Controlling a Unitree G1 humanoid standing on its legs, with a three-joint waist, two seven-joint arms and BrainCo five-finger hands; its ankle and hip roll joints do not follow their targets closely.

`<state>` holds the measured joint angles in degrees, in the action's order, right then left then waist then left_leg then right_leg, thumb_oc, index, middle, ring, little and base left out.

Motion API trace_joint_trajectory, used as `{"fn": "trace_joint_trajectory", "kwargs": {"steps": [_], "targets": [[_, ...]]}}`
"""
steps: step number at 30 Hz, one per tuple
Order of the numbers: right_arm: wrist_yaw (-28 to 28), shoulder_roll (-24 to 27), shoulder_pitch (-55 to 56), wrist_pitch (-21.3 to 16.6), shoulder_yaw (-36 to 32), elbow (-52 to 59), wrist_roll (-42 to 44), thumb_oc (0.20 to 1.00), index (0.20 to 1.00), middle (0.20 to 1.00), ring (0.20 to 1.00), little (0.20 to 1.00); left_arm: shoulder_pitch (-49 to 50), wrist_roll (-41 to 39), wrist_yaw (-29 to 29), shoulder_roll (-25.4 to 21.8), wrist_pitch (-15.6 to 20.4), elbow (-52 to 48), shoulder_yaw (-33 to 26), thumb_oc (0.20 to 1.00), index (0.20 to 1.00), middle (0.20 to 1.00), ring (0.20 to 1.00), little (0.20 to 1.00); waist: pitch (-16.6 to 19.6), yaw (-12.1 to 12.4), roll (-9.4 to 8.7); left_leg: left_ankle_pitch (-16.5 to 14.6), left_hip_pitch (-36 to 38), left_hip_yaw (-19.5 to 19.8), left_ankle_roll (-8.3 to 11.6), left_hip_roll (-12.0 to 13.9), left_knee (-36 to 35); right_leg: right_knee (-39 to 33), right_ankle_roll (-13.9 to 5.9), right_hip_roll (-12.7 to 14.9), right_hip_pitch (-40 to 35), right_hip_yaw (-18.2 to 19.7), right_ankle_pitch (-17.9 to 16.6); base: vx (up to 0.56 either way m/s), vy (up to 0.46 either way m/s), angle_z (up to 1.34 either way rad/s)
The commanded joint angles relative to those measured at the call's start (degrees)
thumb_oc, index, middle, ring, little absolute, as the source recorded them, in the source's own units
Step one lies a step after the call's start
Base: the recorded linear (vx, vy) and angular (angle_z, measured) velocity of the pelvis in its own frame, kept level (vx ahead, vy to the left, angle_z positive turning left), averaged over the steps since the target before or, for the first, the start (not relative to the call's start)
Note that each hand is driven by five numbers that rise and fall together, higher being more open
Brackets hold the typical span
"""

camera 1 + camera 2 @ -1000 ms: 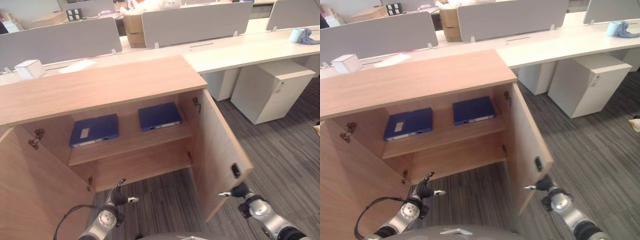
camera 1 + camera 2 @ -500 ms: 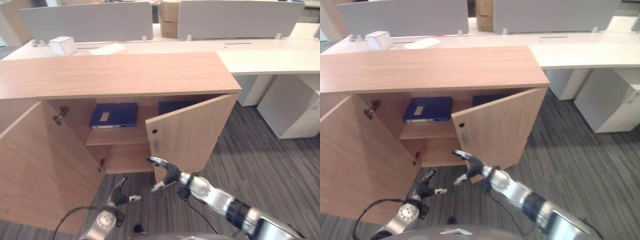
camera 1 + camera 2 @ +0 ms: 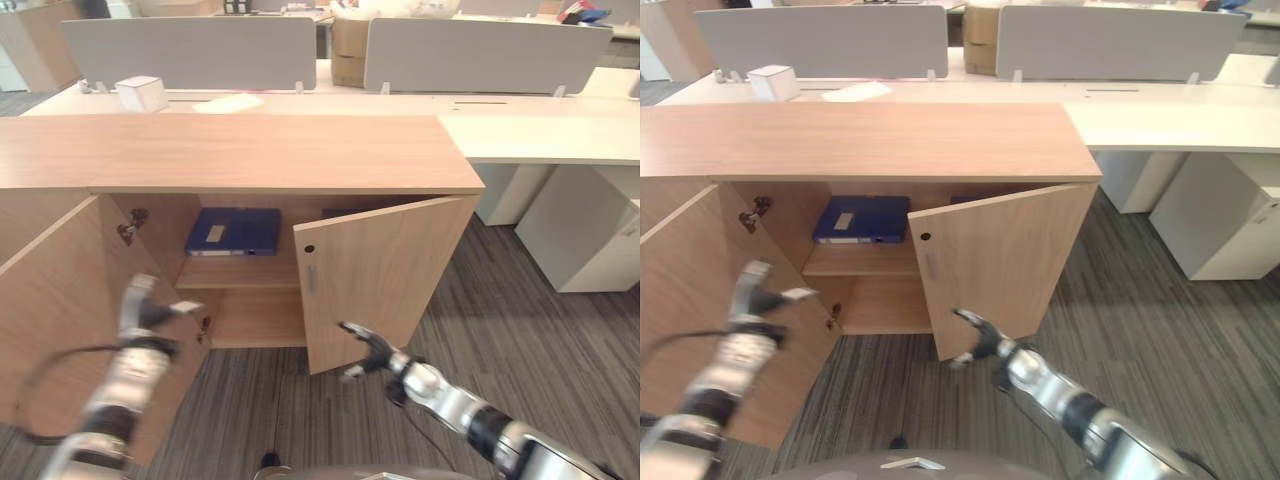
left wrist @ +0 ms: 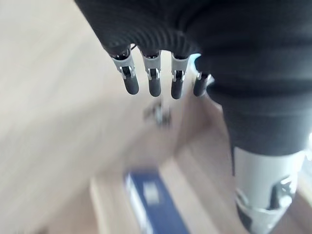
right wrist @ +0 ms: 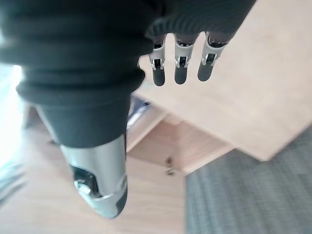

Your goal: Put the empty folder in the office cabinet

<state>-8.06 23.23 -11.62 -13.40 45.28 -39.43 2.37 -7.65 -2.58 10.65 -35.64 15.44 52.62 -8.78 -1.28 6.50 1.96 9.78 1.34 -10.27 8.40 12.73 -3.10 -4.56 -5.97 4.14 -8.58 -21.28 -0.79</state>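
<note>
A blue folder (image 3: 232, 231) lies flat on the upper shelf of the wooden office cabinet (image 3: 240, 152); it also shows blurred in the left wrist view (image 4: 153, 202). A second blue folder (image 3: 338, 212) peeks out behind the half-shut right door (image 3: 375, 275). My left hand (image 3: 140, 305) is raised beside the open left door (image 3: 50, 310), fingers (image 4: 152, 83) straight and holding nothing. Low in front of the right door's bottom edge is my right hand (image 3: 365, 350), open too, its fingers (image 5: 178, 68) pointing at the door panel (image 5: 253, 97).
White desks (image 3: 540, 135) with grey partition screens (image 3: 190, 50) stand behind the cabinet. A small white box (image 3: 141, 93) sits on the desk at back left. A white pedestal unit (image 3: 590, 240) stands on the grey carpet (image 3: 520, 340) to the right.
The right door has swung from wide open to half shut. My left hand has risen from near the floor to beside the left door. My right hand has moved left.
</note>
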Motion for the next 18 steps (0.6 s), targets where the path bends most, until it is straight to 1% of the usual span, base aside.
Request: {"fn": "trace_joint_trajectory", "kwargs": {"steps": [1, 2, 3, 4, 5, 6, 7, 9, 11, 13, 14, 15, 16, 18], "targets": [[2.45, 1.47, 4.55, -2.73, -11.07, -3.08, -5.18, 1.0, 1.0, 1.0, 1.0, 1.0, 27.46, 1.13, 0.33, 13.2, -0.75, -0.72, -0.91, 1.0, 1.0, 1.0, 1.0, 1.0, -1.66, 8.32, -1.64, 6.09, -6.44, 0.73, 3.02, 0.49, -0.17, -0.44, -0.34, 1.66, -1.63, -1.02, 3.45, -0.11, 0.023, -0.04], [3.16, 1.91, 6.25, -2.75, -12.66, -4.76, -5.26, 1.0, 1.0, 1.0, 1.0, 1.0, 27.84, 0.94, 0.09, 13.44, -0.28, -1.15, -1.14, 1.0, 1.0, 1.0, 1.0, 1.0, -1.77, 8.46, -1.48, 5.84, -6.99, 0.81, 2.8, 0.79, 0.52, -0.44, -0.52, 2.06, -1.35, -1.85, 3.07, -0.17, 0.051, 0.4], [3.79, 2.11, 8.51, -2.23, -14.84, -7.74, -5.6, 1.0, 1.0, 1.0, 1.0, 1.0, 28.37, 1.29, 0.32, 13.11, 0.09, -1.29, -2.03, 1.0, 1.0, 1.0, 1.0, 1.0, -2.33, 8.59, -1.56, 4.94, -6.83, 1.22, 2.63, 1.1, 1.71, -0.44, -0.7, 2.69, -1.36, -2.53, 2.78, -0.25, 0.103, 1.14], [3.73, 2.47, 12.03, -1.64, -18.08, -11.78, -5.92, 1.0, 1.0, 1.0, 1.0, 1.0, 27.43, 1.95, 2.18, 11.4, 0.16, -2.9, -4.05, 1.0, 1.0, 1.0, 1.0, 1.0, -3.12, 7.93, -2.23, 1.91, -5.61, 2.0, 1.99, 1.78, 3.08, 0.05, -1.15, 4.46, -0.2, -3.71, 1.65, -0.26, 0.122, 1.13], [3.63, 2.49, 13.42, -1.32, -19.32, -13.5, -6.23, 1.0, 1.0, 1.0, 1.0, 1.0, 27.59, 2.97, 3.02, 10.78, -0.01, -4.62, -4.7, 1.0, 1.0, 1.0, 1.0, 1.0, -3.24, 7.3, -2.41, 0.91, -5.01, 2.09, 1.9, 2.57, 3.93, 0.23, -1.4, 5.42, 0.46, -4.49, 1.05, -0.2, 0.094, 0.7], [3.63, 2.49, 13.42, -1.32, -19.32, -13.5, -6.23, 1.0, 1.0, 1.0, 1.0, 1.0, 27.59, 2.97, 3.02, 10.78, -0.01, -4.62, -4.7, 1.0, 1.0, 1.0, 1.0, 1.0, -3.24, 7.3, -2.41, 0.91, -5.01, 2.09, 1.9, 2.57, 3.93, 0.23, -1.4, 5.42, 0.46, -4.49, 1.05, -0.14, 0.082, 0.46], [3.37, 2.6, 14.33, -1.06, -20.46, -15.38, -6.4, 1.0, 1.0, 1.0, 1.0, 1.0, 27.5, 3.65, 3.55, 10.51, -0.14, -5.14, -5.16, 1.0, 1.0, 1.0, 1.0, 1.0, -3.16, 6.56, -2.45, 0.42, -4.73, 2.2, 1.95, 3.55, 4.69, 0.31, -1.66, 6.12, 1.28, -5.22, 0.41, -0.14, 0.095, 0.67], [3.37, 2.76, 16.27, -0.47, -22.02, -18.36, -7.11, 1.0, 1.0, 1.0, 1.0, 1.0, 26.88, 4.32, 4.38, 10.5, -0.02, -5.15, -5.19, 1.0, 1.0, 1.0, 1.0, 1.0, -3.03, 5.38, -2.23, -0.57, -2.74, 2.15, 2.78, 5.17, 5.6, 0.64, -2.06, 7.31, 2.65, -6.07, -0.53, -0.17, 0.159, 0.96], [3.71, 2.1, 17.45, 0.23, -23.51, -22.13, -7.8, 1.0, 1.0, 1.0, 1.0, 1.0, 27.74, 5.15, 4.56, 12.3, -0.28, -5.97, -4.13, 1.0, 1.0, 1.0, 1.0, 1.0, -2.37, 4.38, -1.43, -2.31, -0.07, 1.65, 3.57, 5.8, 4.05, 0.93, -2.64, 8.09, 3.18, -7.01, -0.79, -0.08, 0.191, 0.48], [3.95, 0.92, 18.8, 0.82, -27.01, -24.05, -6.25, 1.0, 1.0, 1.0, 1.0, 1.0, 28.92, 5.47, 5.12, 13.84, -0.96, -7.5, -5.02, 1.0, 1.0, 1.0, 1.0, 1.0, -1.5, 4.26, -1.18, -2.98, 0.88, 0.06, 3.6, 4.87, 0.17, 1.3, -3.04, 9.3, 3.66, -8.29, -1.78, -0.01, 0.207, 0.48], [3.96, 0.91, 18.82, 0.8, -27.02, -24.07, -6.26, 1.0, 1.0, 1.0, 1.0, 1.0, 28.98, 5.49, 5.12, 13.84, -1.03, -7.59, -5.02, 1.0, 1.0, 1.0, 1.0, 1.0, -1.46, 4.22, -1.22, -2.91, 0.9, 0.09, 3.57, 4.8, 0.07, 1.27, -3.08, 9.35, 3.64, -8.34, -1.81, -0.01, 0.177, 0.76], [4.19, 0.48, 19.46, 1.05, -28.2, -24.52, -5.29, 1.0, 1.0, 1.0, 1.0, 1.0, 29.17, 5.34, 5.41, 13.78, -1.17, -7.67, -5.6, 1.0, 1.0, 1.0, 1.0, 1.0, -1.61, 4.34, -1.36, -3.03, 0.71, -0.09, 3.52, 4.55, -0.57, 1.46, -3.13, 9.96, 3.67, -9.18, -2.28, -0.03, 0.169, 0.65], [4.57, -0.13, 20.28, 1.32, -29.97, -25.37, -4.22, 1.0, 1.0, 1.0, 1.0, 1.0, 29.79, 5.52, 5.56, 13.15, -1.49, -7.02, -6.75, 1.0, 1.0, 1.0, 1.0, 1.0, -1.66, 4.77, -1.85, -3.65, 0.18, 0.43, 3.29, 3.9, -0.74, 1.38, -3.37, 10.68, 3.32, -10.07, -2.77, -0.03, 0.222, 0.47], [4.59, -0.71, 20.18, 1.29, -30.5, -25.2, -3.37, 1.0, 1.0, 1.0, 1.0, 1.0, 29.33, 5.64, 6.26, 10.93, -1.67, -5.36, -8.4, 1.0, 1.0, 1.0, 1.0, 1.0, -1.9, 5.17, -3.21, -4.25, -0.18, 0.82, 2.96, 3.2, -0.51, 1.3, -3.96, 11.4, 2.95, -10.44, -3.56, -0.01, 0.149, 0.34]]}}
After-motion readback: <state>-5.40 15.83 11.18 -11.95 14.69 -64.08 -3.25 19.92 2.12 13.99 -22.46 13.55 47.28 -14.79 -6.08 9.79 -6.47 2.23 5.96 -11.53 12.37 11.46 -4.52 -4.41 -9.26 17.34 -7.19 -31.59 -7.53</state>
